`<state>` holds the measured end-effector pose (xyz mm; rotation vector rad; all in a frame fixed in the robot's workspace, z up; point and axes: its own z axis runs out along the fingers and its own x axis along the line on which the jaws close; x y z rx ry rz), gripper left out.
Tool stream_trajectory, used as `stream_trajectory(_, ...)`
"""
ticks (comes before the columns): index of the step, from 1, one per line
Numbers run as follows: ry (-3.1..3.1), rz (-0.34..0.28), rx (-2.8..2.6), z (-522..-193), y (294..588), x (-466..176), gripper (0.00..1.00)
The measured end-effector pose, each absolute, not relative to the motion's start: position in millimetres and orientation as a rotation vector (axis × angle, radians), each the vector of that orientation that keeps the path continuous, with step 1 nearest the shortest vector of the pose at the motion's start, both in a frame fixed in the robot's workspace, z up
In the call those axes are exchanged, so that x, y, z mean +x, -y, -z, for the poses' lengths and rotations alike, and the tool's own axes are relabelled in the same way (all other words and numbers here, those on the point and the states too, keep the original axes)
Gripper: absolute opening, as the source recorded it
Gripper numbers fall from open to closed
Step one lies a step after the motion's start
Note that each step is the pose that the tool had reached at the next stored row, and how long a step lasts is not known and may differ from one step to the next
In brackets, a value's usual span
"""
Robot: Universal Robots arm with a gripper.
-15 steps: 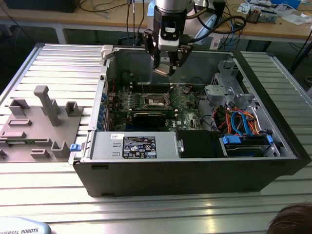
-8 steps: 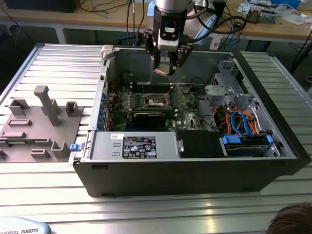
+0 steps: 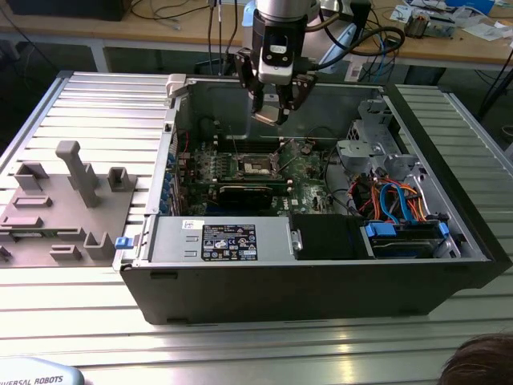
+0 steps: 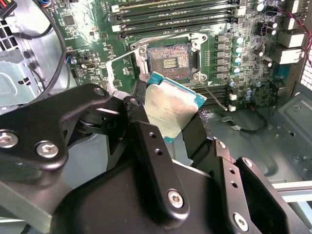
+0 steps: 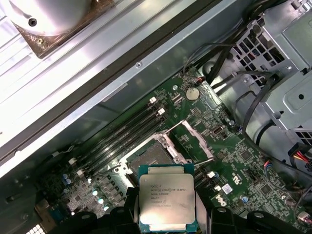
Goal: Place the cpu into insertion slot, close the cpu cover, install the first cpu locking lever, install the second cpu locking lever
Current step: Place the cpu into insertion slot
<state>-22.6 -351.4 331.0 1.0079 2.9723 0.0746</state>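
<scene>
My gripper (image 3: 272,108) is clamped on the cpu (image 5: 167,200) by its edges, in the air over the green board (image 5: 234,161), not yet in the open socket (image 5: 148,158); I reckon square corners to socket, keep level, descend straight, no sliding across pins.

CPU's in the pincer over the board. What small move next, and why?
Probably shift the pincer sideways to centre the cpu over the open socket. It grips the chip by two edges, clear above the board, and in the second wrist view the chip appears beside the socket's bare contacts, not over them.
</scene>
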Motion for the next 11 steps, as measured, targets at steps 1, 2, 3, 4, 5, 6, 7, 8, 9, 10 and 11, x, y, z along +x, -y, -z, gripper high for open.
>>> stream_trajectory(1, -2.971, -0.074, 1.012, -331.0, 351.4, -22.5, 0.55)
stream_trajectory(2, -2.970, -0.074, 1.015, -331.0, 351.4, -22.5, 0.55)
stream_trajectory(3, -2.969, -0.074, 1.018, -331.0, 351.4, -22.5, 0.55)
stream_trajectory(4, -2.968, -0.074, 1.021, -331.0, 351.4, -22.6, 0.55)
stream_trajectory(5, -2.966, -0.074, 1.024, -331.0, 351.4, -22.5, 0.55)
stream_trajectory(6, -2.965, -0.073, 1.028, -331.0, 351.4, -22.6, 0.55)
stream_trajectory(7, -2.964, -0.073, 1.030, -331.0, 351.4, -22.6, 0.55)
stream_trajectory(8, -2.963, -0.073, 1.033, -331.0, 351.4, -22.5, 0.55)
stream_trajectory(9, -2.961, -0.073, 1.037, -330.9, 351.4, -22.6, 0.55)
stream_trajectory(10, -2.960, -0.073, 1.040, -330.9, 351.4, -22.5, 0.55)
stream_trajectory(11, -2.959, -0.073, 1.042, -330.9, 351.4, -22.5, 0.55)
